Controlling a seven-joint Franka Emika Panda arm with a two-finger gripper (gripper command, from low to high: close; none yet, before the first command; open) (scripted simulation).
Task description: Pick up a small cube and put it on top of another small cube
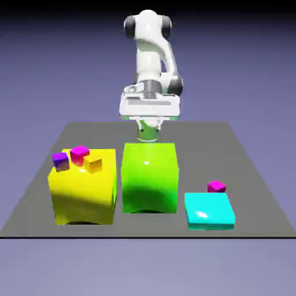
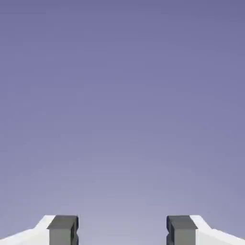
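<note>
Gripper (image 2: 122, 230) spread apart, holding nothing; yellow block (image 1: 85, 193) bears three tiny cubes (image 1: 80, 155), perhaps touching each other.

Small cubes, n = 4: three at the top of the yellow block, namely one purple (image 1: 60, 161) by the exterior view's left edge of that top, one magenta-pink (image 1: 80, 154) by its far edge, one orange (image 1: 93, 163) between its left and right edges; the fourth, also magenta-pink (image 1: 216, 187), on the table, toward its right edge in the exterior view.
By colour: magenta-pink 2, purple 1, orange 1.
Large blocks, n = 2: one yellow (image 1: 85, 193), toward the table's near left corner; one green (image 1: 150, 179), between its left and right edges.
Flat slabs, n = 1: cyan (image 1: 209, 209), close to the table's near edge, toward the near right corner.
Tables, n = 1 (image 1: 196, 144).
Robot arms, n = 1 (image 1: 149, 60).
</note>
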